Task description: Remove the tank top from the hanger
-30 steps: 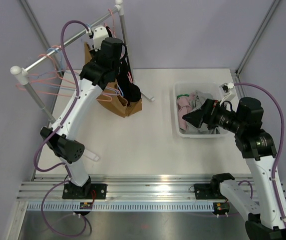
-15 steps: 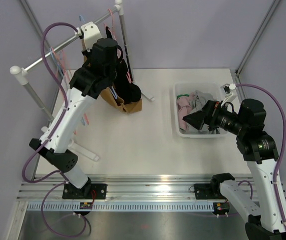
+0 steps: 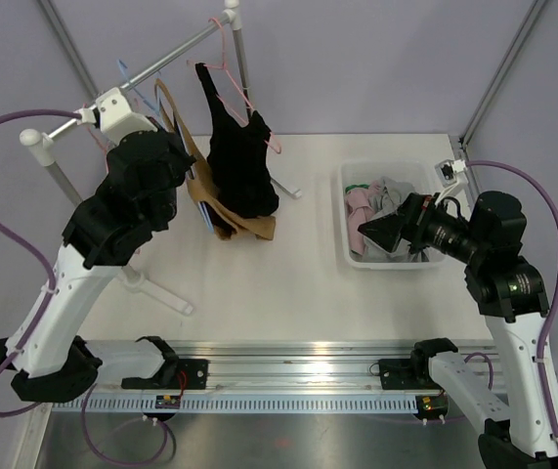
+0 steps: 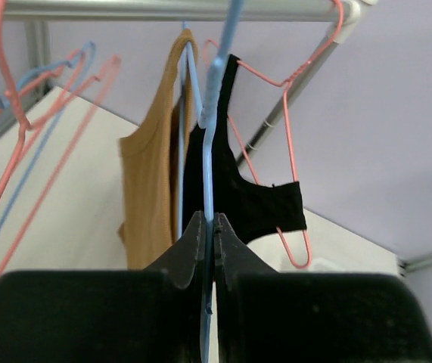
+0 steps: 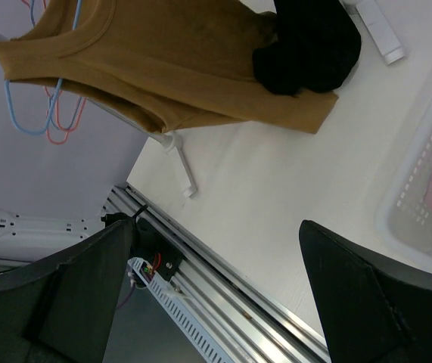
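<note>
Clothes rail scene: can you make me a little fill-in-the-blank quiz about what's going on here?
The held hanger between the left fingers is coloured ___.
The black tank top hangs from a second hanger coloured ___.
Counting the black one and the brown top, the rail carries ___ tops.
The bin of clothes is coloured ___.
Missing words: blue; pink; two; white.

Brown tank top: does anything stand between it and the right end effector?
Nothing visible does. Seen from the right wrist, only the table and a white foot of the rail lie below the space between the open right end effector and the brown tank top; the black tank top covers just one hem corner.
</note>
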